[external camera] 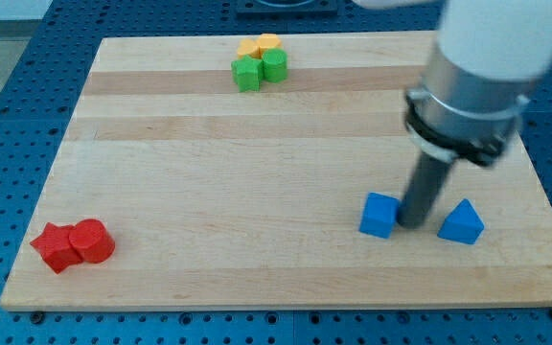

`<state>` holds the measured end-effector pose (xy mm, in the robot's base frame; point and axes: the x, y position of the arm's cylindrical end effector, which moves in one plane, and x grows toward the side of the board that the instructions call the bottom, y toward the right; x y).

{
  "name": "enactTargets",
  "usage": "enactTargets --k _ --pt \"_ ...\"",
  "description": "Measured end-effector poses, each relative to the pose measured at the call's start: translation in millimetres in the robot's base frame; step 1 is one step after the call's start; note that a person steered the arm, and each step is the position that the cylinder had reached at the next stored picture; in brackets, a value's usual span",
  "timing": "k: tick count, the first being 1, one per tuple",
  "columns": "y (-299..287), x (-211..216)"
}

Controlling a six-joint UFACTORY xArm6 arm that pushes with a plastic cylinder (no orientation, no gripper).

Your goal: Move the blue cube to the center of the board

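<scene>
Right now my tip (413,222) has no fingers; it sits beside the blue cube (379,215), which could spin away if pushed off-centre

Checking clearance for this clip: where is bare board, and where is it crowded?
Bare: the wide middle, between the green blocks up top, red blocks bottom left, and blue cube. Crowded: my tip sits between the cube and blue triangular block.

My arm (482,57) comes in from the view's top right, white upper body w/ a grey collar below it. The dark rod (423,190) hangs approx upright from the collar. My tip (412,223) sits low, at board lvl.
</scene>
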<state>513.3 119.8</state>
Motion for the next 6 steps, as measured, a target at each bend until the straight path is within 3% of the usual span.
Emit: enactTargets --k 1,3,4,6 --pt "-9.0 -2.2" --pt "10.9 39.3" --pt "-9.1 43.0" --pt "-134.5 -22.3"
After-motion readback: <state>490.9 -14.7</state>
